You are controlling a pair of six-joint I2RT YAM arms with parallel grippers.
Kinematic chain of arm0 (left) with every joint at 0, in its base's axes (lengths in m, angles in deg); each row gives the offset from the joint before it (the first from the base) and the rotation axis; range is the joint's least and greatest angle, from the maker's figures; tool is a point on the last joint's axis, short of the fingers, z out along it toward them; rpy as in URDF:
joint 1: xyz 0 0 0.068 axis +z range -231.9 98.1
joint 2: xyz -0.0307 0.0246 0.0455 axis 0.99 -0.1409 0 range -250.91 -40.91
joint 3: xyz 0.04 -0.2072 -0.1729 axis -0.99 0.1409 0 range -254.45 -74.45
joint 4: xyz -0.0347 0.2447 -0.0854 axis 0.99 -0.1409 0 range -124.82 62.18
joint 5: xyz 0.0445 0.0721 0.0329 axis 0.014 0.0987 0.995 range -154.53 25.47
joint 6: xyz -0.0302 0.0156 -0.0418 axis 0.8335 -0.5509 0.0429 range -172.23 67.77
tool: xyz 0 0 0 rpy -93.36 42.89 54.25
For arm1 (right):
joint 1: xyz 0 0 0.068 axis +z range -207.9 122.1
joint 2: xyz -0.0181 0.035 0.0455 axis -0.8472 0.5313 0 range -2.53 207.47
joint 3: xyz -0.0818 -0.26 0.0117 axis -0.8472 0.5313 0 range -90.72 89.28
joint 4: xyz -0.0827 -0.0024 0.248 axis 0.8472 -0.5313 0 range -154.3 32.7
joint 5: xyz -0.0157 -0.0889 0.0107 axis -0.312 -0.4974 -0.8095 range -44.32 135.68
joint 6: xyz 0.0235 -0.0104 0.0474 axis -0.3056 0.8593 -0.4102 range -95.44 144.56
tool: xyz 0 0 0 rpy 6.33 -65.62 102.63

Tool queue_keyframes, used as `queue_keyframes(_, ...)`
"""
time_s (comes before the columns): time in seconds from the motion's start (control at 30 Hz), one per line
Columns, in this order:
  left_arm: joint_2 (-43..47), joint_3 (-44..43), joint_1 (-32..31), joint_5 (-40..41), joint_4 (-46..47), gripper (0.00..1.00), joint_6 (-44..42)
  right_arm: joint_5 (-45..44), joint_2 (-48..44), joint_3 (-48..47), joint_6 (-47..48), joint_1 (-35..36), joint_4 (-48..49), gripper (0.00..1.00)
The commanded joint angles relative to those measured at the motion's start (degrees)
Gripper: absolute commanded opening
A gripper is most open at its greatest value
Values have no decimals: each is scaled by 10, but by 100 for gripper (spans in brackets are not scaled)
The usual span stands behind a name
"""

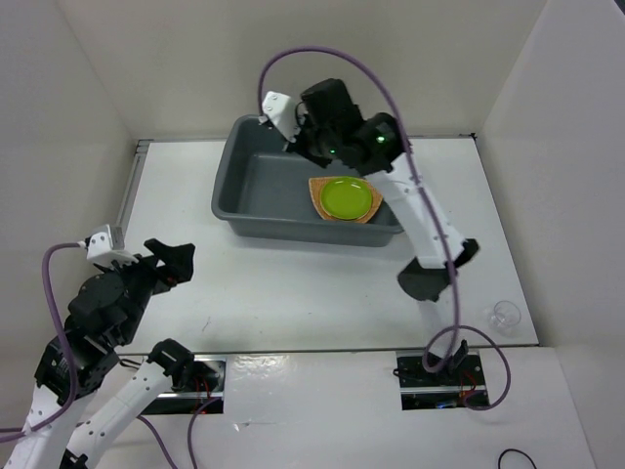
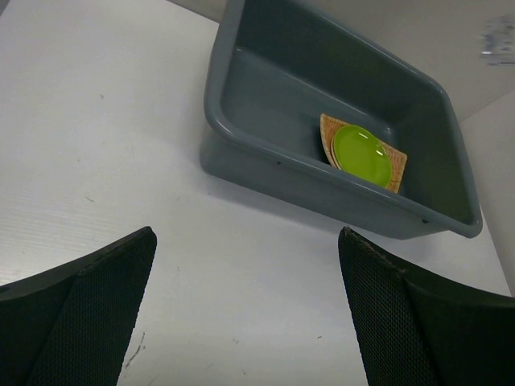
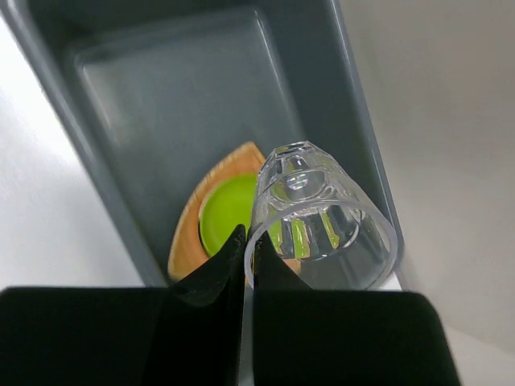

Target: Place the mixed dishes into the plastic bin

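A: Wrist view: right gripper (image 3: 245, 245) is pinching the small clear cup (image 3: 322, 213) by its wall at the rim. The cup is tipped, base pointing away, over the plastic bin (image 3: 161, 88).
B: Where over the bin?
A: Top view puts the right arm at the bin's far edge, upper middle of frame. The lime-green plate (image 1: 347, 198) already lies on the orange woven plate (image 2: 396, 167) at the bin's right end.
B: Release now?
A: My read: lower first. Aim for bare floor left of the plates. A drop from height could bounce or clip the green plate. Part the fingers only once the cup is low.
B: And the left gripper (image 2: 247, 235)?
A: Spread wide, holding nothing, lower left of top view, well apart from the bin.
B: What's left?
A: A second clear cup (image 1: 505, 315) on the table (image 1: 293, 283), lower right. Saucer not seen.
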Motion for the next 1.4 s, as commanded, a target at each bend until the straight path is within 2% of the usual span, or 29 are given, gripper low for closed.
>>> queue_keyframes(0.0, 9, 1, 0, 1, 22, 100, -12, 6, 117, -133, -27, 15, -16, 0)
queue_keyframes(0.03, 2, 1, 0, 1, 22, 100, -12, 6, 147, -198, -27, 15, -16, 0)
queue_keyframes(0.1, -7, 1, 0, 1, 22, 100, -12, 6, 203, -253, -18, 23, -16, 0)
queue_keyframes(0.3, -28, 1, 0, 1, 22, 100, -12, 20, 314, -251, -1, 16, 74, 0)
queue_keyframes(0.4, -22, 1, 0, 1, 22, 100, -12, 32, 358, -258, -1, -11, 118, 0)
queue_keyframes(0.47, -17, 1, 0, 12, 22, 100, -7, 37, 382, -258, -1, -22, 152, 5)
queue_keyframes(0.57, -11, 1, 5, 26, 16, 100, -2, 43, 413, -252, 12, -39, 178, 8)
queue_keyframes(0.87, -6, 1, 12, 45, 6, 100, 9, 62, 495, -259, 40, -77, 220, 11)
queue_keyframes(1.03, -19, 1, 12, 51, 6, 100, 14, 50, 509, -259, 53, -77, 231, 18)
queue_keyframes(1.2, -19, 1, 17, 51, 1, 100, 19, 50, 514, -259, 58, -77, 243, 19)
queue_keyframes(1.3, -19, 1, 17, 51, 1, 100, 19, 31, 498, -259, 53, -77, 249, 28)
queue_keyframes(1.33, -25, 1, 17, 51, 1, 100, 19, 31, 476, -259, 41, -77, 249, 41)
queue_keyframes(1.37, -25, 1, 17, 51, 1, 100, 19, 25, 461, -259, 34, -77, 249, 49)
